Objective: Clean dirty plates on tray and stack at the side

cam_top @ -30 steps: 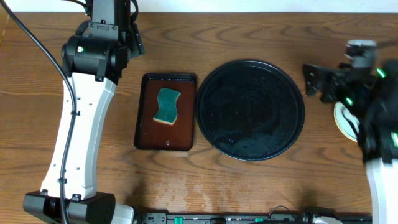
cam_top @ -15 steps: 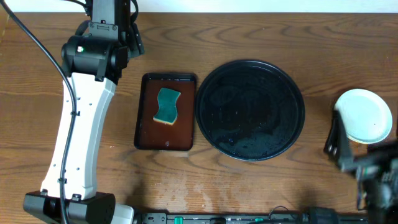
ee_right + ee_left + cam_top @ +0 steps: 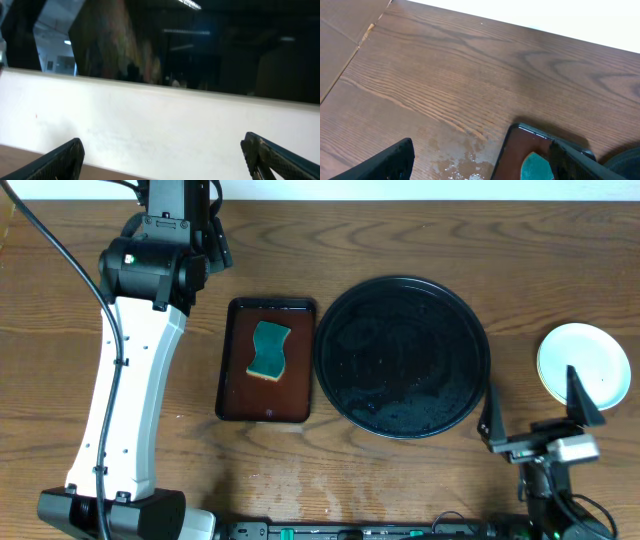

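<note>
Across the wooden surface [image 3: 400, 480], little altered on the left side: same far-left reach for the big white left arm [image 3: 125, 380], same pose as a second ago. At centre, the round black tray [image 3: 402, 357], wet and glossy, with nothing on it, so no dirty ware left to lift from there. Just left of it, the smaller brown tray [image 3: 235, 395], with a teal sponge [image 3: 268, 350] lying in it, untouched.

Now the real change: off to the right of the black tray, well clear of its rim, the plates [image 3: 584, 363], uncovered from above and showing a pale, clean-looking top face. Covered by the right arm a second ago, half a second ago already exposed. Impossible to count from above how many lie in that pile. Judged from this, stacking at the side looks done or nearly so.

Pulled back to the near edge, the right hand [image 3: 533, 405], spread wide and holding nothing, one finger crossing the pile's near rim in the overhead view, height above it unclear. Pointing at a white wall in its own wrist view, no plate in sight.

Likewise wide and empty, the left hand [image 3: 481, 150], hanging over bare wood beside the brown tray's corner.
</note>
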Action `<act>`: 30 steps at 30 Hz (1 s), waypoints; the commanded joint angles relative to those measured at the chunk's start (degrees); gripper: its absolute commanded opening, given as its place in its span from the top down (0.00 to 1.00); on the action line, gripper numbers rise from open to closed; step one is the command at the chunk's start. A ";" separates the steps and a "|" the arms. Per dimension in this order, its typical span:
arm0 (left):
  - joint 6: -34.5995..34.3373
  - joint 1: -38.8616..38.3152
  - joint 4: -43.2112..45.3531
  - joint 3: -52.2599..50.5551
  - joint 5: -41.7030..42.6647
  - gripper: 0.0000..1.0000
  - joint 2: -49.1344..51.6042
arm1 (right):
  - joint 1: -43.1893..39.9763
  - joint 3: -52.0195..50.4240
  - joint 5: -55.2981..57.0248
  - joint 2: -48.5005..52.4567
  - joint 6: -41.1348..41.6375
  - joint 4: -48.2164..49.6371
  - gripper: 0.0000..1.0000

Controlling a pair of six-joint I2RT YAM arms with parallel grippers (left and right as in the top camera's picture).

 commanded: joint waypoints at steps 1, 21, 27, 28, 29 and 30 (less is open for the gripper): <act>0.76 0.04 -0.11 0.63 -1.05 0.14 0.11 | 0.39 -5.51 1.49 -0.63 -0.81 1.55 0.01; 0.76 0.04 -0.11 0.63 -1.07 0.14 0.13 | 0.59 -7.58 2.69 -0.66 -2.51 -22.86 0.01; 0.76 0.04 -0.11 0.63 -1.07 0.14 0.13 | 0.59 -7.58 2.69 -0.63 -2.51 -22.88 0.01; 0.76 0.04 -0.11 0.63 -1.07 0.14 0.13 | 0.59 -7.58 2.69 -0.63 -2.51 -22.88 0.01; 0.76 0.04 -0.11 0.63 -1.07 0.14 0.13 | 0.59 -7.58 2.69 -0.63 -2.51 -22.88 0.01; 0.76 0.04 -0.11 0.63 -1.07 0.14 0.13 | 0.59 -7.58 2.69 -0.63 -2.51 -22.86 0.01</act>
